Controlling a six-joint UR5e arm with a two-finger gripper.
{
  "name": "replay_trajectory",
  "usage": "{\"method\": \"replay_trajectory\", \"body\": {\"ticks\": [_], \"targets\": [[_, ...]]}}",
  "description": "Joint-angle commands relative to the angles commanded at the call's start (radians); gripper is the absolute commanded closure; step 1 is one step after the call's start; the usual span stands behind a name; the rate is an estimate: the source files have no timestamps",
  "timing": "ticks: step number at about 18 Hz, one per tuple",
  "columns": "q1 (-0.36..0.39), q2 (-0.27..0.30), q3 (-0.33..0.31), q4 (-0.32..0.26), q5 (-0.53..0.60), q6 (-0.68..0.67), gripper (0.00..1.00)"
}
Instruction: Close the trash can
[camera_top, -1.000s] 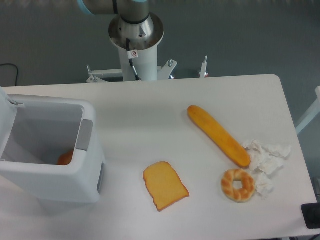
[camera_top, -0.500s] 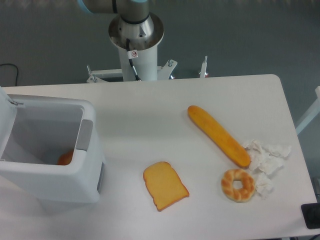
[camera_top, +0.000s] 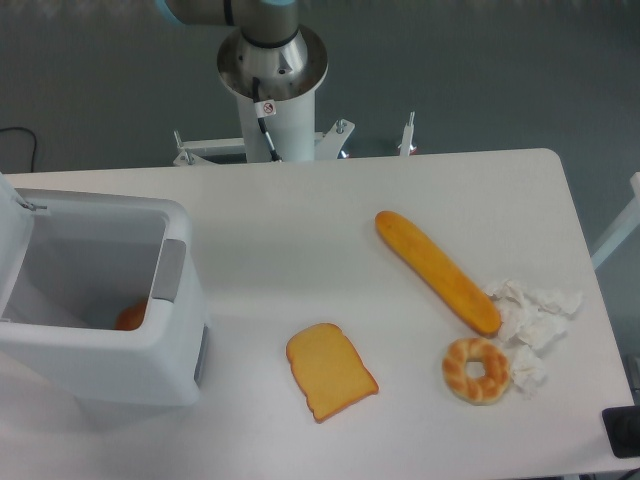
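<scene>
Gaping boxy white plastic trash can (camera_top: 100, 340), rounded corners, lid up; claw out of view.

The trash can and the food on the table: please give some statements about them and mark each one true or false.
1. The trash can is open. True.
2. An orange item lies inside the can. True.
3. The bread slice lies on the baguette. False: they lie apart.
4. The bagel is beside crumpled paper. True.
5. The gripper holds the lid. False: no gripper is in view.
</scene>
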Motion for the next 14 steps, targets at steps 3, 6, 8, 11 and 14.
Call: {"method": "replay_trajectory", "body": {"ticks": [3, 6, 8, 11, 14], "targets": [[-0.003, -0.008, 0.002, 0.000, 0.000, 0.002, 0.00], [-0.002, -0.018, 0.005, -0.002, 0.005, 0.003, 0.00], [0.000, -0.018, 0.006, 0.000, 0.008, 0.008, 0.00], [0.002, -0.023, 0.003, 0.006, 0.011, 0.009, 0.00], [0.008, -0.020, 0.000, 0.006, 0.078, 0.009, 0.00]]}}
